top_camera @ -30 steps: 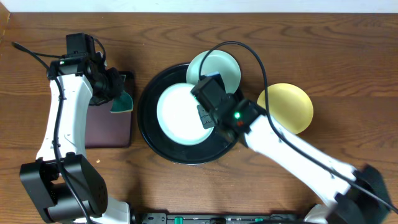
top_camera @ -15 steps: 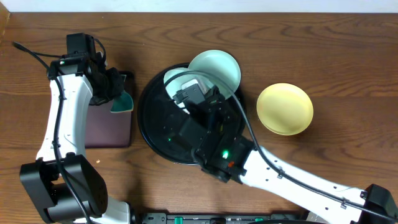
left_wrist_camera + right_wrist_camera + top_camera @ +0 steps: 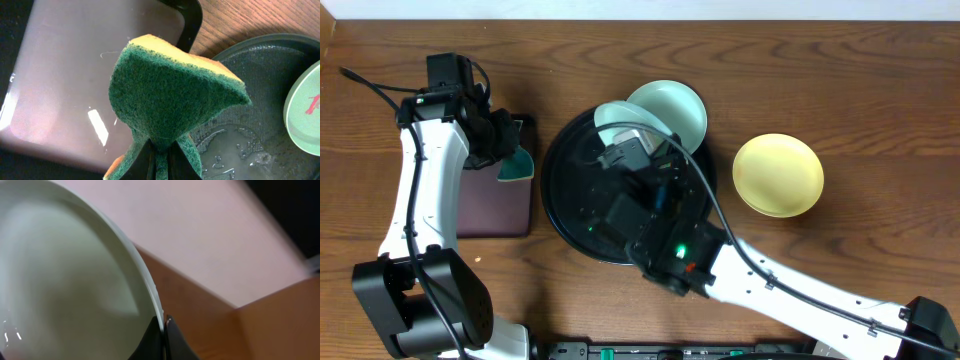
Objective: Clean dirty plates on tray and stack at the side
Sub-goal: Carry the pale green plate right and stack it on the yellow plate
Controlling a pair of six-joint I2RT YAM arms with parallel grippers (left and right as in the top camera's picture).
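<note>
Pale blue-green, the plate (image 3: 620, 115) that was held flat above mid-tray a second ago now stands tipped near the 12 o'clock rim of the tray (image 3: 560, 200), raised by the right arm (image 3: 760, 265); likely it is being taken to be stacked at the side. Being round, it has no long axis; its tilted outline runs about 9 to 3. A second pale plate (image 3: 675, 105) overlaps the rim at 1 o'clock, and the yellow plate (image 3: 778, 175) sits on the surface (image 3: 860, 80) at 3 o'clock.

Left wrist: the left claw (image 3: 160, 160) pinches a sponge (image 3: 170, 90) above the maroon tray (image 3: 60, 75). A red-smeared pale plate (image 3: 305, 112) shows at 3 o'clock.

Right wrist: the right claw (image 3: 164, 332) is pressed onto the plate's rim, with the hollow face toward the camera.
</note>
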